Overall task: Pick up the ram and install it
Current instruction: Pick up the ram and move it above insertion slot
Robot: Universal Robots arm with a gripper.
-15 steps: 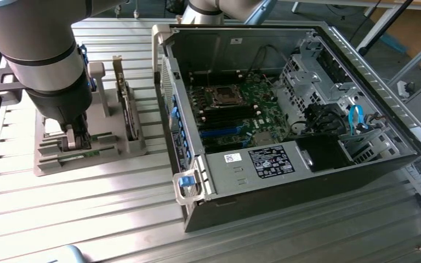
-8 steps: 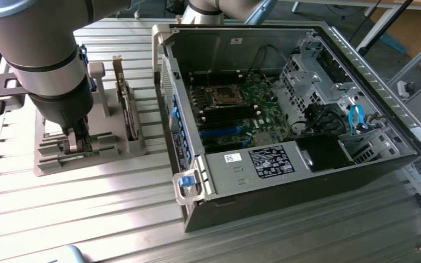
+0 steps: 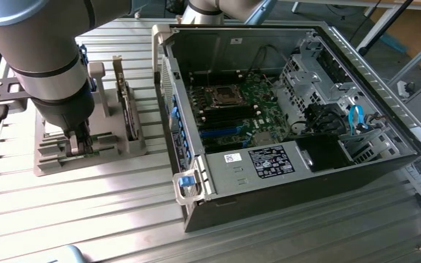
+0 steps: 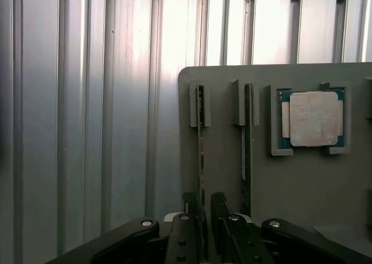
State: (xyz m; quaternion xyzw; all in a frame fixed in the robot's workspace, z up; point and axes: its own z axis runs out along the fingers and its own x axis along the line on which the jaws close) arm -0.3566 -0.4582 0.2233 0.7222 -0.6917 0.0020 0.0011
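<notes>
A: Entry one, gripper (image 4: 203,210). Position and state?

B: Lowered over the gray holder (image 4: 226,165), at the exterior view's left. Open: one finger (image 4: 189,214) to each side of the ram (image 4: 201,142), with a dark sliver of gap on one side of the stick. Not clamped.

A: Entry two, ram. Location?

B: On edge in its slot in the holder, upright, far end tucked into a gray bracket. Seated, not lifted.

A: Neighbours in the same holder?

B: Listed: second stick (image 4: 247,142), same kind, on edge in the next slot, just beside and parallel. Past that, square processor chip (image 4: 314,118), flat in a recess, silver lid up. Also expansion card (image 3: 127,107), standing upright, between the arm (image 3: 42,55) and the computer case (image 3: 269,203).

A: Entry three, computer case?

B: Lying on its side on the slatted metal table (image 3: 86,213), to the exterior view's right of the holder, side panel off. Inside, motherboard (image 3: 258,104) exposed, with black memory slots (image 3: 229,118) next to the processor socket (image 3: 225,96); contents of the slots too small to tell. Also blue cable (image 3: 355,118), looped toward the exterior view's right end of the case.
</notes>
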